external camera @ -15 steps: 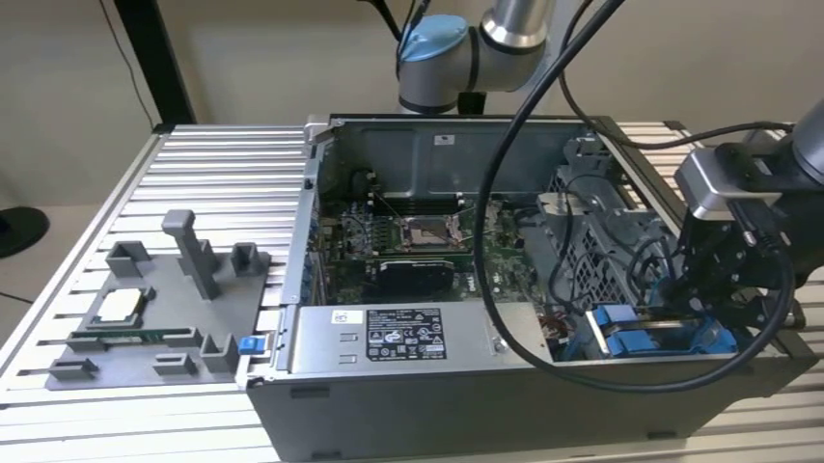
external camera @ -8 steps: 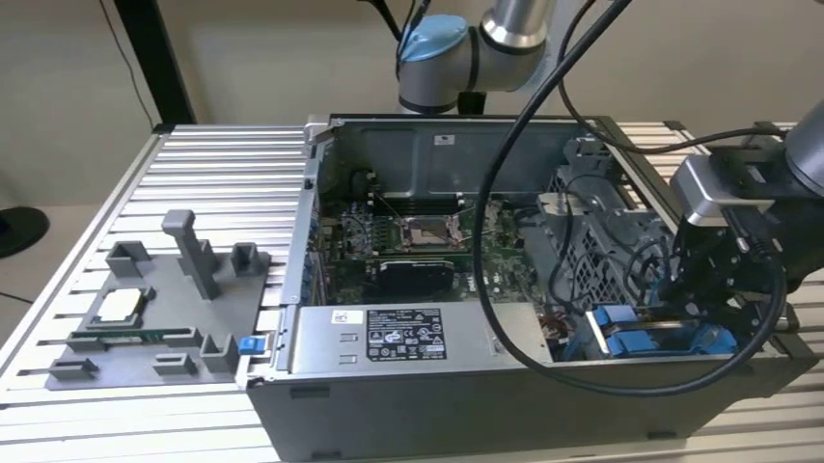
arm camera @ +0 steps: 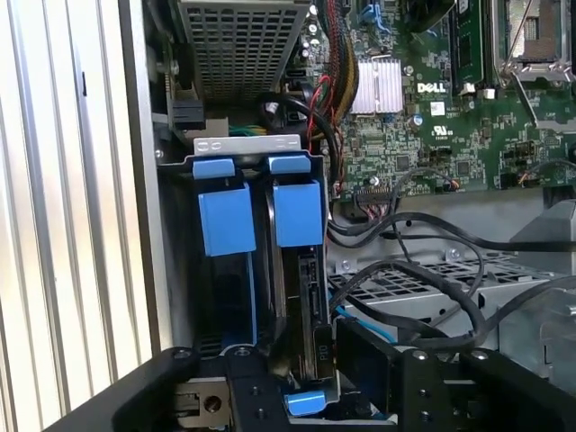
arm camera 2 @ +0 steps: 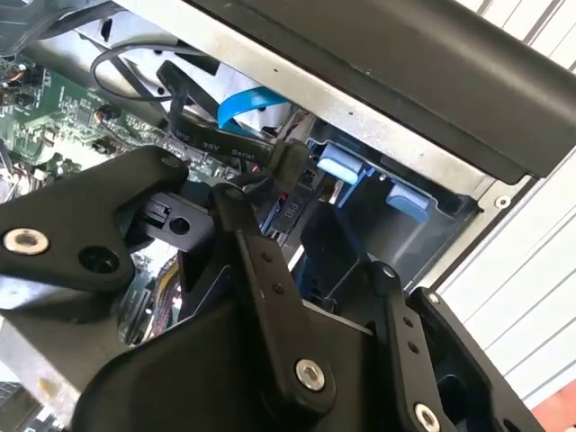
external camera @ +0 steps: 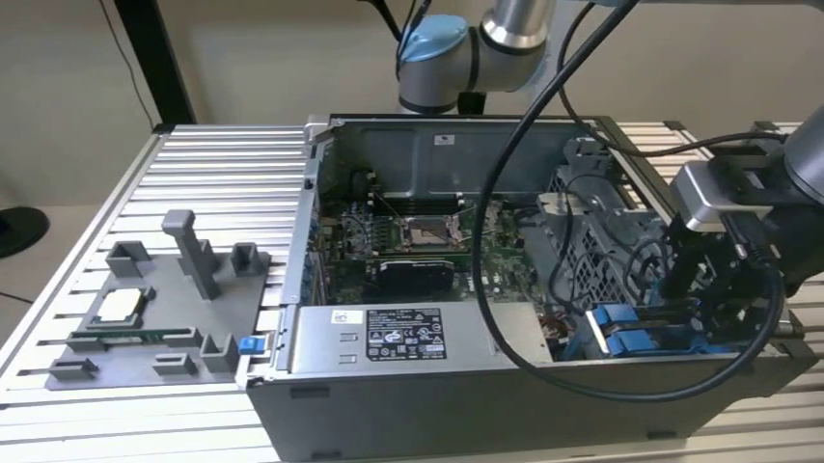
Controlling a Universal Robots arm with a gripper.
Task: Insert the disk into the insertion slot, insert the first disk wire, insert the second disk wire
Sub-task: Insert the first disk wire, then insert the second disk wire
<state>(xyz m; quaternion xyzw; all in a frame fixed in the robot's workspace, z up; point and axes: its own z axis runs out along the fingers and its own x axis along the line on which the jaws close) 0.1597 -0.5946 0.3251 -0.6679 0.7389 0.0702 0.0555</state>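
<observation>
The insertion slot (arm camera: 175, 270) is the grey bay at the case's edge, holding two blue carriers side by side. The disk (arm camera: 308, 274) stands edge-on in it under its blue carrier tab (arm camera: 297, 211). My gripper (arm camera: 310, 360) reaches down at the disk's end and is open near a black wire connector (arm camera: 319, 342). In the second wrist view the same connector (arm camera 2: 292, 184) sits between my fingers (arm camera 2: 236, 211), its dark wires trailing toward the motherboard. In the exterior view my gripper (external camera: 682, 289) hangs inside the case at that view's right, just above the blue tabs of the slot (external camera: 628, 333).
A perforated grey cage (arm camera: 238, 45) and loops of black cable (arm camera: 423, 270) crowd the bay. A flat blue cable (arm camera 2: 243, 103) lies near the connector. The power-supply box (external camera: 405, 338) fills the case front. A grey fixture tray (external camera: 154, 318) sits on the slatted table (external camera: 232, 164).
</observation>
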